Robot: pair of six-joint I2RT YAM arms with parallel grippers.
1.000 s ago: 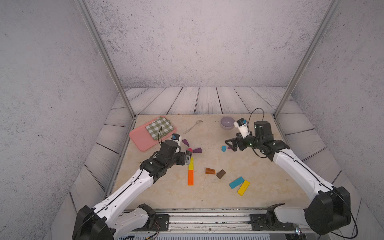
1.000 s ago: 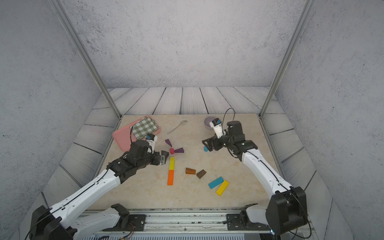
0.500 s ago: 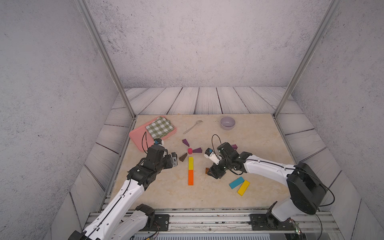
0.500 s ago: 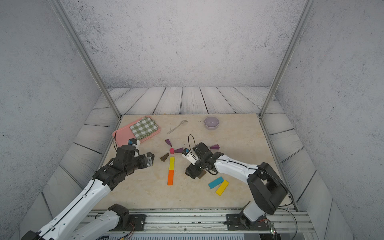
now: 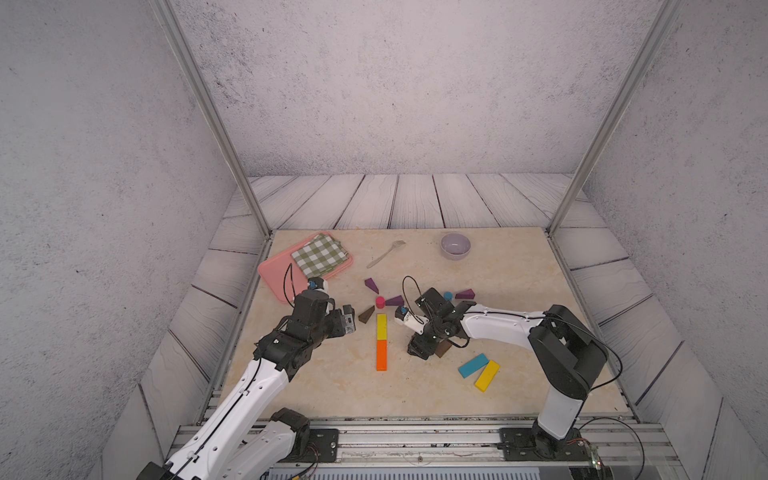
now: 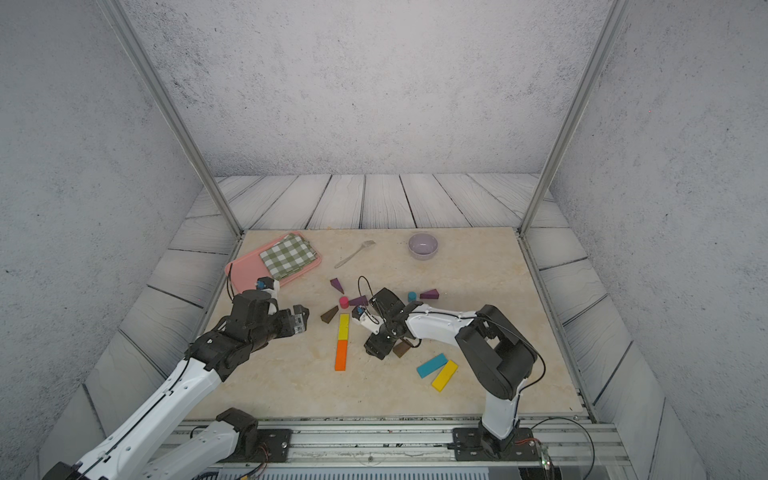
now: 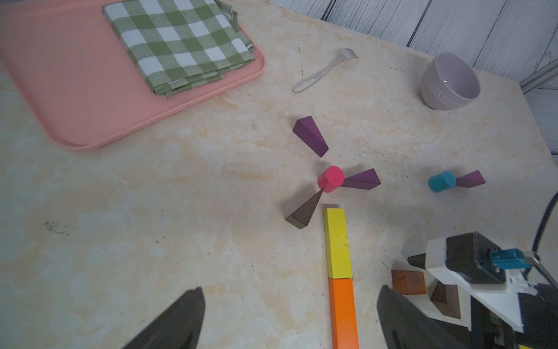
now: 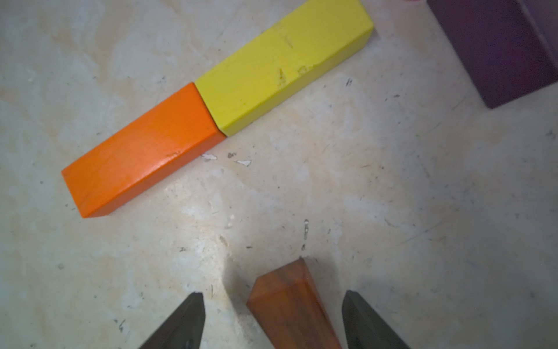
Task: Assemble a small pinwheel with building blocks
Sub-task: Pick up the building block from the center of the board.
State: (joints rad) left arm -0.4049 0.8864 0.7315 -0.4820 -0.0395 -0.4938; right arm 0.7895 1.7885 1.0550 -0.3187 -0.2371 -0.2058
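Swung my right arm from far side by blue cylinder (image 5: 447, 296) down to mid-counter (image 5: 332, 374). Right pincer (image 8: 272, 293) now straddles reddish-brown wedge (image 8: 290, 302), jaws narrower than a second ago, gaps either side. Purple wedge (image 5: 465, 294) beside blue cylinder now clear of pincer. Pulled left pincer (image 7: 290, 289) back from pink cylinder (image 5: 380, 302), uncovering dark brown wedge (image 5: 366, 314).

Soft, even, bright light; faint shadow on the beige marble tabletop (image 8: 453, 241) in the right wrist view, where dark fingertips (image 8: 181, 326) blur
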